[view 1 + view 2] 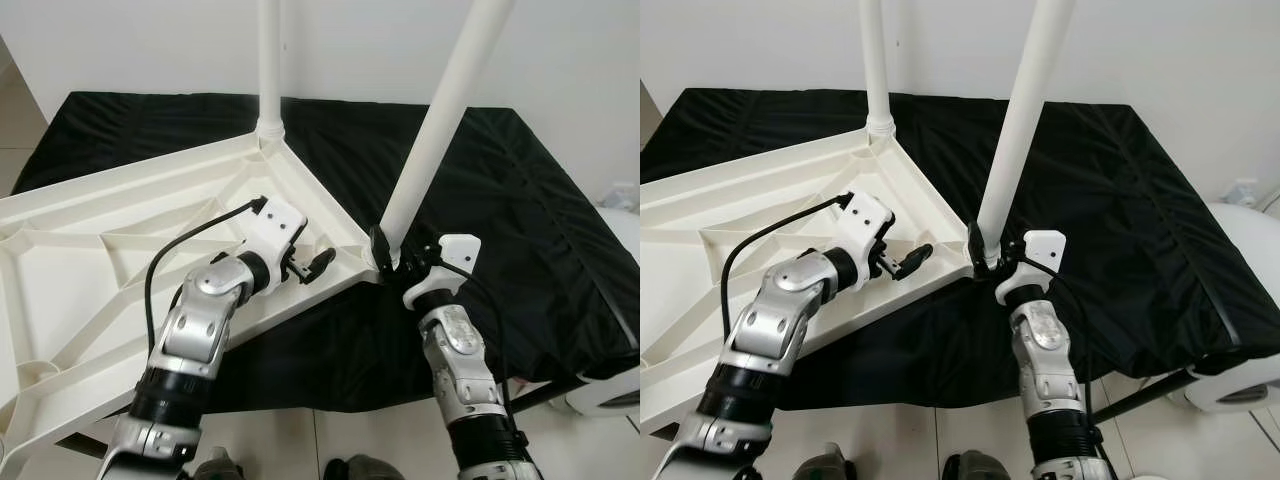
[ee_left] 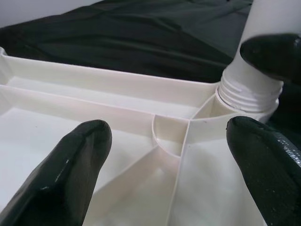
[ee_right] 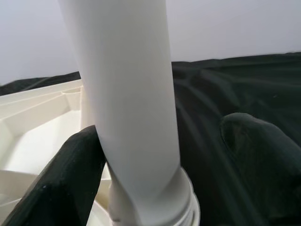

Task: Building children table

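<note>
A white plastic tabletop (image 1: pixel 120 250) lies upside down on a black cloth (image 1: pixel 520 220). One white leg (image 1: pixel 270 60) stands upright in the far corner socket. A second leg (image 1: pixel 440 120) leans in the near corner socket (image 2: pixel 244 96), its thread showing. My right gripper (image 1: pixel 400 255) is open around this leg's base; one finger (image 3: pixel 70 174) touches the leg and the other finger (image 3: pixel 263 150) stands apart from it. My left gripper (image 1: pixel 315 265) hovers open just above the ribbed underside, left of that corner, with nothing between its fingers (image 2: pixel 70 165).
The black-covered surface ends at a front edge (image 1: pixel 340 400) close to my body, with pale tiled floor (image 1: pixel 300 440) below. A white rounded object (image 1: pixel 610 400) stands at the right beside the edge. A plain wall (image 1: pixel 150 40) rises behind.
</note>
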